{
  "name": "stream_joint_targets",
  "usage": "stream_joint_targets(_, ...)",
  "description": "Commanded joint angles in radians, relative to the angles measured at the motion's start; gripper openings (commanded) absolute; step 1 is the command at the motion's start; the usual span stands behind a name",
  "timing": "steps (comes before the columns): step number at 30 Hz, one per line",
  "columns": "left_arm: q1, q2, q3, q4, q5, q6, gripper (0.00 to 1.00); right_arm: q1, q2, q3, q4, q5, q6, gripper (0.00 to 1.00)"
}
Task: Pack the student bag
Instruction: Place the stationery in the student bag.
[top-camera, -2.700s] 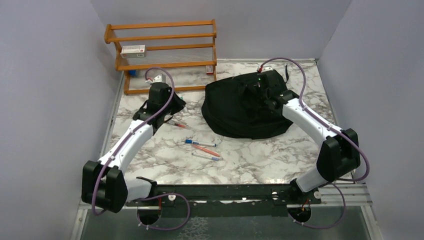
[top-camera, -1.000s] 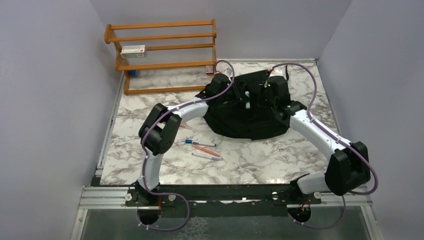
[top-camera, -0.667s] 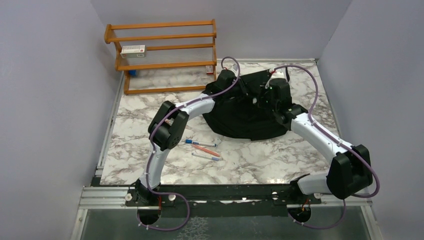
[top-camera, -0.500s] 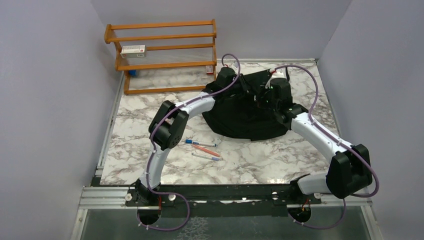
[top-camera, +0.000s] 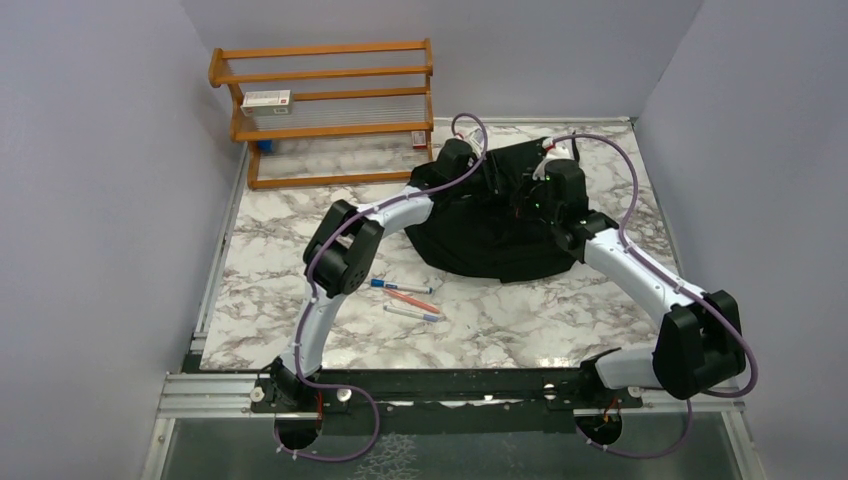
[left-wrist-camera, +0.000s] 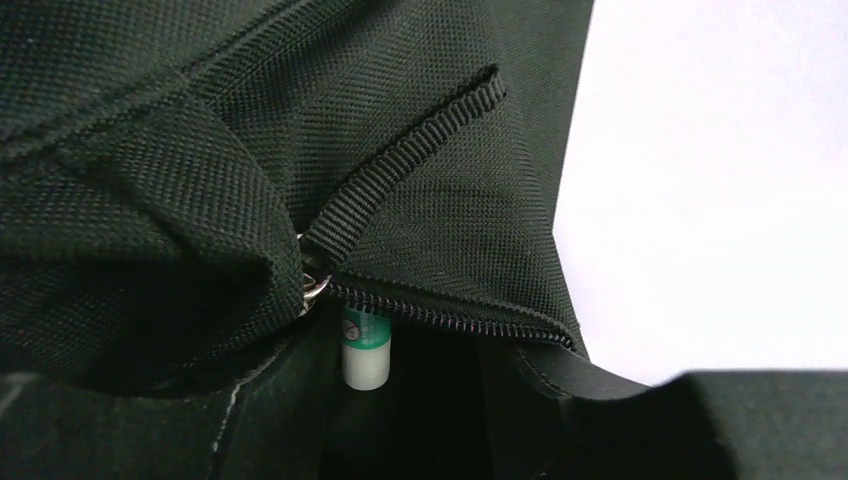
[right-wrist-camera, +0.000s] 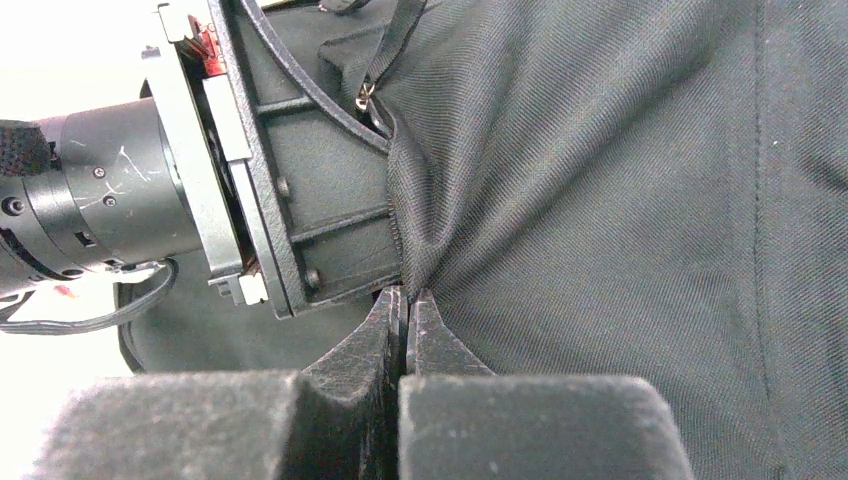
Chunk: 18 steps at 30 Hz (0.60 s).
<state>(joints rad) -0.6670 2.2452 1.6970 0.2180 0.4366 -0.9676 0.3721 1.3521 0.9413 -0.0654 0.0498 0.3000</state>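
Observation:
The student bag (top-camera: 480, 235), a black fabric backpack, lies at the back middle of the table. My right gripper (top-camera: 527, 200) is shut on a fold of the bag (right-wrist-camera: 600, 200) at the edge of its opening, fingertips pinched together (right-wrist-camera: 407, 300). My left gripper (top-camera: 495, 180) reaches into that opening from the left. In the left wrist view its jaws stand apart (left-wrist-camera: 420, 430), and a white pen with a green band (left-wrist-camera: 365, 348) hangs just below the zipper (left-wrist-camera: 450, 315), touching neither finger. The left gripper's body (right-wrist-camera: 270, 170) shows in the right wrist view.
Three pens (top-camera: 405, 298) lie on the marble table (top-camera: 520, 320) in front of the bag. A wooden shelf (top-camera: 330, 110) with a small box (top-camera: 266, 98) stands at the back left. Grey walls close in both sides.
My left arm swung from the table's left over to the bag with a pen, pushed into the opening, and its jaws have parted. The right gripper kept its hold on the fabric.

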Motion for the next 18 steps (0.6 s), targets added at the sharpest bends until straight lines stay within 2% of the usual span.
stream_joint_targets(1, -0.014, -0.101, -0.026, -0.022, 0.041, 0.083, 0.55, 0.015, -0.038, -0.032, 0.058, -0.076, 0.053, 0.01)
stream_joint_targets(5, 0.017, -0.185, -0.117, -0.066, 0.036, 0.12, 0.56, 0.012, -0.056, -0.047, 0.081, -0.054, 0.059, 0.01)
stream_joint_targets(10, 0.069, -0.319, -0.239, -0.111, 0.051, 0.167, 0.56, 0.011, -0.055, -0.015, 0.017, -0.025, 0.064, 0.01)
stream_joint_targets(18, 0.175, -0.544, -0.378, -0.304, 0.005, 0.293, 0.56, 0.011, 0.007, 0.082, -0.134, -0.025, 0.062, 0.01)
